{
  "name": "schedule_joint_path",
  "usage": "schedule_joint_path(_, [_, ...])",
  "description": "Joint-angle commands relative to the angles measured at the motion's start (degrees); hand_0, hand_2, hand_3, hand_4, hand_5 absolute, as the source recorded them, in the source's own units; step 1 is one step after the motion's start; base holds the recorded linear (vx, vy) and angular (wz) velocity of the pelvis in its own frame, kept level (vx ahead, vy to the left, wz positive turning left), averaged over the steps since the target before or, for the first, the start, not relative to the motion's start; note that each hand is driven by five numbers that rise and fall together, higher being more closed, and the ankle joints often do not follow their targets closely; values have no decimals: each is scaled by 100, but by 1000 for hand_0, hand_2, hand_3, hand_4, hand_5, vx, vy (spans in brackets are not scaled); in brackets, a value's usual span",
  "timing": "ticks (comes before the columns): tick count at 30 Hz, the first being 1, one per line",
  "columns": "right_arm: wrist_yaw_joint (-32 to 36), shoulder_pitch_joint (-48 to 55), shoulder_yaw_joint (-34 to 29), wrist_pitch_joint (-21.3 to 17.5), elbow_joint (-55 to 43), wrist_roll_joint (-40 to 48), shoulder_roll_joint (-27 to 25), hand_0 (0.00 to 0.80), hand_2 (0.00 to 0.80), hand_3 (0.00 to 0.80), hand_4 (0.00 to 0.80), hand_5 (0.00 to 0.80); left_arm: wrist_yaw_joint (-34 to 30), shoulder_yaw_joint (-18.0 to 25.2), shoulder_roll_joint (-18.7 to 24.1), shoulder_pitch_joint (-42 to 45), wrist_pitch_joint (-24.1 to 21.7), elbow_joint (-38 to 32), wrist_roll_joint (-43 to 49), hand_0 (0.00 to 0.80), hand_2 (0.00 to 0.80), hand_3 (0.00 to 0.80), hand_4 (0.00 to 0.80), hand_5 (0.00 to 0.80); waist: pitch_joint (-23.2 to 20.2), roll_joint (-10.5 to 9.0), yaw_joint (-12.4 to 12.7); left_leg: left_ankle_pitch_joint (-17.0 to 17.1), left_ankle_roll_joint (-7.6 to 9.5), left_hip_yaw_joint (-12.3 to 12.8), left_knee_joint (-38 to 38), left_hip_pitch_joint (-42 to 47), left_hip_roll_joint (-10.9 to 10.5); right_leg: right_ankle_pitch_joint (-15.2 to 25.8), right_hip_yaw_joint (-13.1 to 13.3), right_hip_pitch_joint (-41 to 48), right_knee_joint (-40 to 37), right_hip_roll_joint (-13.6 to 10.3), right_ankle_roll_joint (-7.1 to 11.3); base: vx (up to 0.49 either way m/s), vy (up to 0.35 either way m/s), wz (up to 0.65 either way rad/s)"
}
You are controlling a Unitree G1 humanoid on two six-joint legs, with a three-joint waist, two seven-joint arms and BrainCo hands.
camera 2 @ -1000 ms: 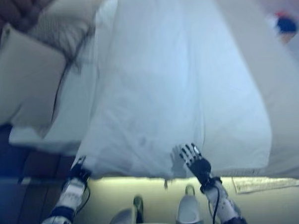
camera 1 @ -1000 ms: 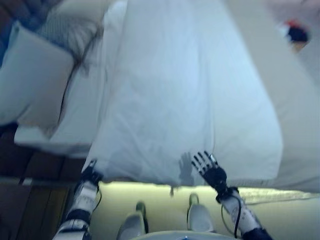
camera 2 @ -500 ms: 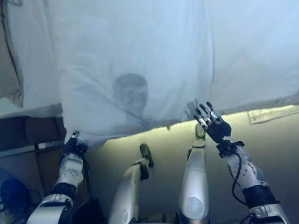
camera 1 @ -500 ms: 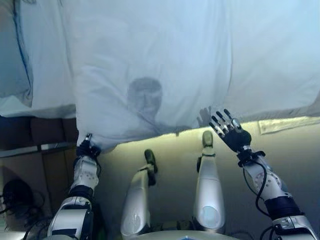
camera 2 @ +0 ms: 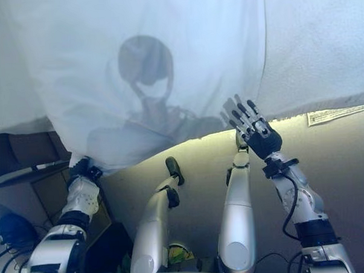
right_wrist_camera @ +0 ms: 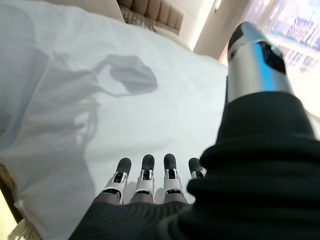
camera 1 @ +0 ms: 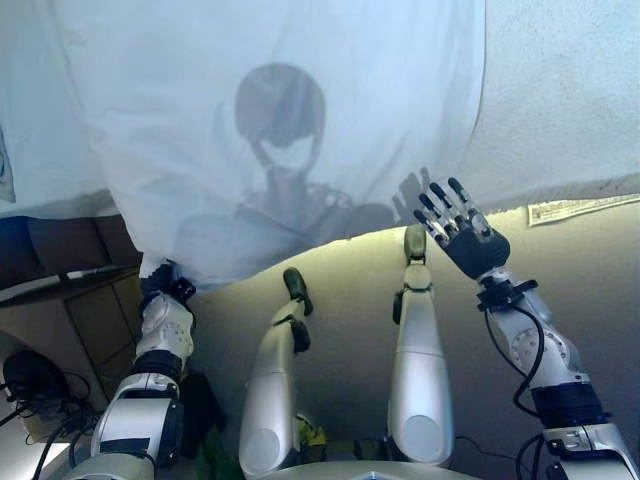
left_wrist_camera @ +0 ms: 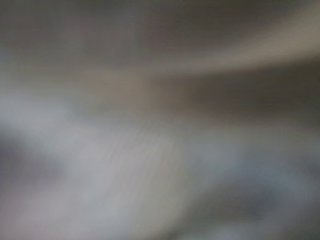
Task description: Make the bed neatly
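White duvet (camera 1: 300, 120) hangs smooth (seemingly) over bedside.

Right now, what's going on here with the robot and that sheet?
The robot is making a bed. A white sheet hangs over the near edge of the bed. Its left hand is tucked up under the sheet's lower corner. The right hand is open with fingers spread, raised beside the sheet's hanging edge and holding nothing.

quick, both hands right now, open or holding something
Left hand: tucked under the white duvet edge, holding it.
Right hand: open, fingers straight, holding nothing.
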Motion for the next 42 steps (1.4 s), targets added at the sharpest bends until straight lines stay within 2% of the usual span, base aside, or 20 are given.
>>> schedule_joint_path(1, [122, -33, -244, -13, -522, 0, -71, 0, 0, 0, 0, 0, 2, 203, 565, 98, -96, 569, 26, 800, 800, 800, 800, 800, 27, -232, 18, 653, -297, -520, 222, -639, 310, -230, 58, -233, 447, -155, 143, 74, 121, 3])
schedule_joint_path(5, [60, -338, -313, 84, -647, -135, -188, 0, 0, 0, 0, 0, -36, 176, 245, 138, -269, 366, -87, 800, 800, 800, 800, 800, 27, -210, 91, 560, -287, -611, 529, -1049, 292, -343, 153, -638, 771, -86, 65, -14, 108, 0])
schedule_joint_path(11, [-197, -542, -409, 6, -992, -12, -241, 0, 0, 0, 0, 0, 149, 32, 96, 107, -303, -143, 82, 800, 800, 800, 800, 800, 27, -278, 208, 215, -183, -706, 1498, -1979, 245, -563, 264, -1364, 1536, -7, -85, -58, 60, 9])
schedule_joint_path(15, [-221, -587, -413, -21, -1190, 181, -313, 0, 0, 0, 0, 0, 147, 54, 307, -61, -195, -239, 76, 800, 800, 800, 800, 800, 27, -340, 260, 100, -125, -762, 2001, -2542, 243, -618, 281, -1769, 1922, 99, -182, -75, 6, 4])
schedule_joint_path(22, [-200, -592, -211, -517, -1290, 330, -343, 0, 0, 0, 0, 0, 94, -34, 591, -242, -285, -171, 303, 800, 800, 800, 800, 800, 27, -554, 366, 29, -41, -828, 2433, -3327, 268, -653, 134, -2323, 2271, 213, -289, -78, -62, 6])
schedule_joint_path(26, [-344, -609, -136, -686, -1372, 588, -416, 0, 0, 0, 0, 0, 973, -37, 833, -242, 41, -43, 787, 800, 800, 800, 800, 800, 27, -659, 414, -20, 13, -850, 2595, -3591, 284, -659, 56, -2480, 2338, 251, -335, -22, -36, -3])
schedule_joint_path(29, [-328, -577, -2, -848, -1422, 741, -487, 0, 0, 0, 0, 0, 2053, 133, 1290, -445, 557, 234, 596, 800, 800, 800, 800, 800, 27, -746, 472, -26, 24, -883, 2646, -3693, 263, -616, -8, -2506, 2318, 252, -358, 4, -12, -2])
schedule_joint_path(31, [-276, -560, 91, -955, -1423, 813, -459, 0, 0, 0, 0, 0, 2446, 275, 1533, -579, 759, 387, 497, 800, 800, 800, 800, 800, 27, -821, 507, -21, 6, -926, 2629, -3674, 255, -583, -66, -2444, 2257, 246, -345, 15, -61, -6])
schedule_joint_path(33, [-241, -559, 110, -991, -1416, 859, -455, 0, 0, 0, 0, 0, 2580, 332, 1655, -661, 835, 434, 425, 800, 800, 800, 800, 800, 27, -860, 520, -10, -7, -942, 2582, -3621, 252, -553, -112, -2372, 2175, 230, -334, 14, -59, -3])
schedule_joint_path(34, [-224, -575, 132, -1009, -1398, 900, -442, 0, 0, 0, 0, 0, 2632, 406, 1770, -764, 873, 506, 300, 461, 461, 461, 461, 461, 27, -888, 529, 12, -27, -957, 2509, -3546, 255, -526, -150, -2285, 2086, 216, -313, 21, -62, -2])
schedule_joint_path(35, [-186, -578, 150, -1032, -1365, 917, -430, 0, 0, 0, 0, 0, 2571, 434, 1867, -850, 962, 595, 101, 47, 47, 47, 47, 47, 27, -897, 531, 27, -47, -962, 2441, -3471, 261, -502, -177, -2212, 2003, 199, -300, 28, -53, -2])
schedule_joint_path(36, [-163, -594, 172, -1047, -1331, 930, -419, 0, 0, 0, 0, 0, 2341, 442, 1948, -907, 1015, 758, -137, 0, 0, 0, 0, 0, 27, -900, 533, 45, -66, -969, 2369, -3382, 262, -475, -202, -2132, 1923, 178, -286, 30, -27, -3])
schedule_joint_path(39, [-142, -651, 140, -921, -1323, 981, -422, 0, 0, 0, 0, 0, 1368, 524, 1969, -910, 769, 1075, -1013, 0, 0, 0, 0, 0, 27, -855, 514, 127, -104, -978, 2105, -3079, 256, -417, -222, -1906, 1677, 153, -232, 32, 21, -5])
schedule_joint_path(41, [-69, -603, 51, -804, -1333, 966, -387, 0, 0, 0, 0, 0, 589, 546, 1865, -754, 511, 1095, -1149, 0, 0, 0, 0, 0, 27, -807, 507, 178, -119, -958, 1923, -2882, 272, -372, -222, -1774, 1521, 110, -205, 20, 38, -2])
schedule_joint_path(42, [-7, -514, -16, -770, -1360, 940, -341, 0, 0, 0, 0, 0, 461, 554, 1775, -607, 438, 1003, -1106, 0, 0, 0, 0, 0, 27, -775, 513, 208, -118, -940, 1827, -2787, 278, -345, -237, -1691, 1423, 80, -189, 12, 18, 4])
